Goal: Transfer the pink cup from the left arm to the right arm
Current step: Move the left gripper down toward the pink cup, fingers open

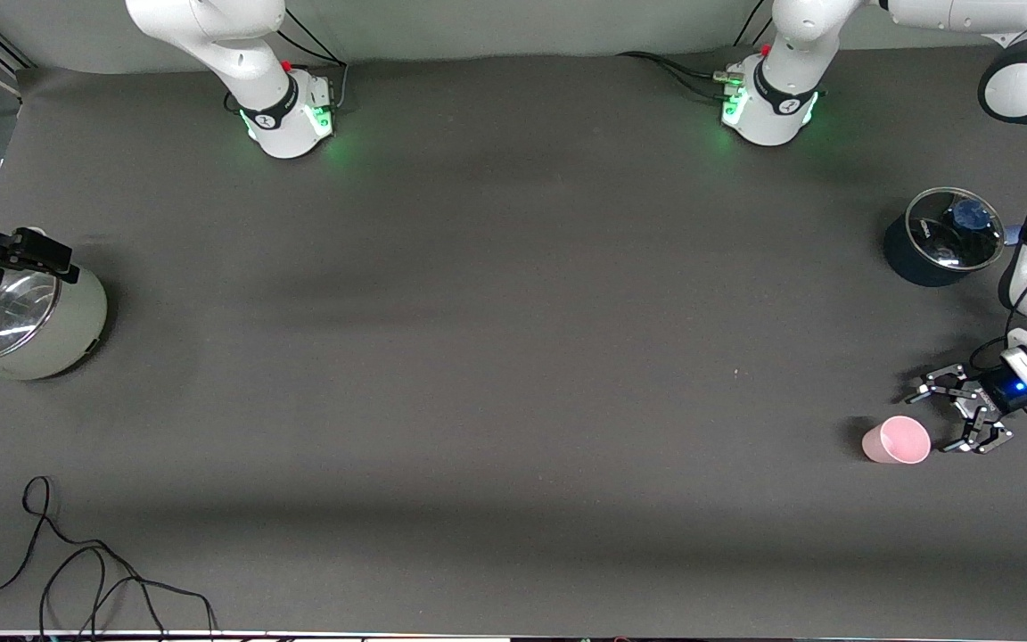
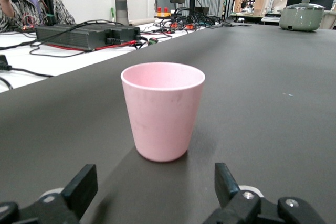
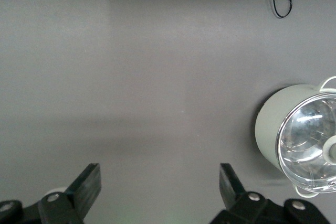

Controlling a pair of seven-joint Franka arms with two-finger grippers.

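While the pink cup [image 1: 896,440] is standing upright at the left arm's end, the left gripper [image 1: 959,412] is gaping beside it; the right gripper [image 1: 19,254], also apart, is waiting above the table beside the pale green pot [image 1: 28,325]; the dark pot [image 1: 941,237] is sitting nearby.

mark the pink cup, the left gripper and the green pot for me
pink cup [image 2: 161,114]: left wrist view, middle of its side wall.
left gripper [image 1: 959,412]: front view, midway between its open fingertips, beside the cup.
green pot [image 1: 77,330]: front view, its pale side wall below the glass lid.
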